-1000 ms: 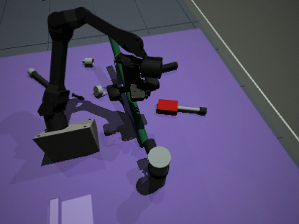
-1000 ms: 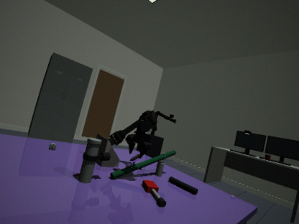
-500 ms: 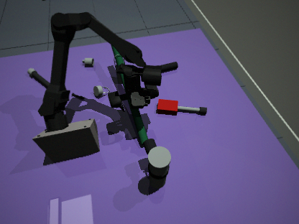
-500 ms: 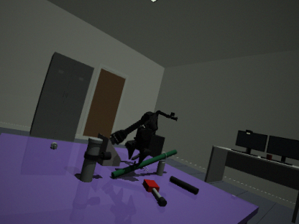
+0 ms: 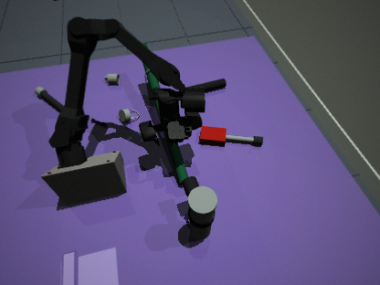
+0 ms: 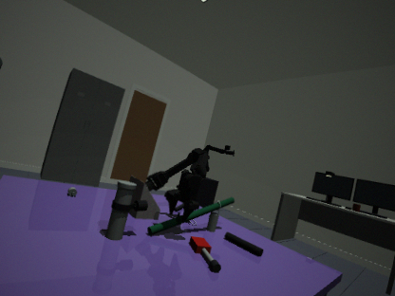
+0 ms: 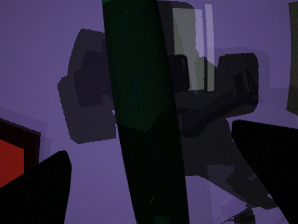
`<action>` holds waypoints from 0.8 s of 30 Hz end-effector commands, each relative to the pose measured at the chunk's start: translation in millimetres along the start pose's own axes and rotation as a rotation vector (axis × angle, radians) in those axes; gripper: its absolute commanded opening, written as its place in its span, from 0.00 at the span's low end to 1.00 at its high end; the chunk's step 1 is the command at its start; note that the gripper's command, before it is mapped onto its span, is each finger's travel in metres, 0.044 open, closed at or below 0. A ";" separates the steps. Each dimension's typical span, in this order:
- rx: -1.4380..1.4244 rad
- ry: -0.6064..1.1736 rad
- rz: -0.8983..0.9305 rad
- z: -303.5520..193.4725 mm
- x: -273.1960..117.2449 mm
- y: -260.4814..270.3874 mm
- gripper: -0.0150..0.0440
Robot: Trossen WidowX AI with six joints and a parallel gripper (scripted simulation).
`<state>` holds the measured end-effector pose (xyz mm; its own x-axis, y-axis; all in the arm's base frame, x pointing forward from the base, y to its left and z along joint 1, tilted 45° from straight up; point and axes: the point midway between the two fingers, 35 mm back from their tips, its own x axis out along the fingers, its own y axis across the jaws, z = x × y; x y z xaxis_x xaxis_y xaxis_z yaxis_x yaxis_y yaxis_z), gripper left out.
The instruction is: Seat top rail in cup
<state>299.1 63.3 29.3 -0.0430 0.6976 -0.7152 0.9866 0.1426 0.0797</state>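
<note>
The green rail [image 5: 179, 163] [image 6: 163, 226] [image 7: 142, 95] slopes up through the thin loop [image 6: 219, 205] at the short post [image 6: 213, 222]. In the exterior view its near end is low, close to the table, below and apart from the dark end cup [image 5: 190, 184] [image 6: 141, 205]. The cup hangs on the brace band [image 6: 122, 207], high on the big grey post [image 5: 202, 200] [image 6: 116, 227] near its cap. My gripper [image 5: 171, 129] [image 6: 182, 212] [image 7: 153, 145] is open over the rail's middle, one finger on each side. Whether a finger touches the rail cannot be told.
A mallet with a red head [image 5: 213, 135] [image 6: 199, 245] [image 7: 11, 160] and a black tube [image 5: 207, 86] [image 6: 243, 244] lie on the side away from the arm's base [image 5: 93, 180]. A small looped cap [image 5: 124, 115] and a pale fitting [image 5: 112, 79] lie on the base's side.
</note>
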 end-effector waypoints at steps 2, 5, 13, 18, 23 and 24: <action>0.007 0.006 -0.004 -0.2 10.6 -1.0 1.00; 0.007 0.006 -0.005 -0.3 15.4 -1.1 1.00; 0.007 0.007 -0.004 -0.8 28.3 -1.6 1.00; 0.007 0.008 -0.004 -1.3 36.3 -2.1 1.00; 0.007 0.010 -0.004 -1.8 43.0 -2.8 1.00; 0.007 0.010 -0.004 -1.8 43.3 -2.8 1.00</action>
<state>296.1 90.8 3.0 -0.0437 0.7003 -0.7126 0.9864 0.1432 0.0803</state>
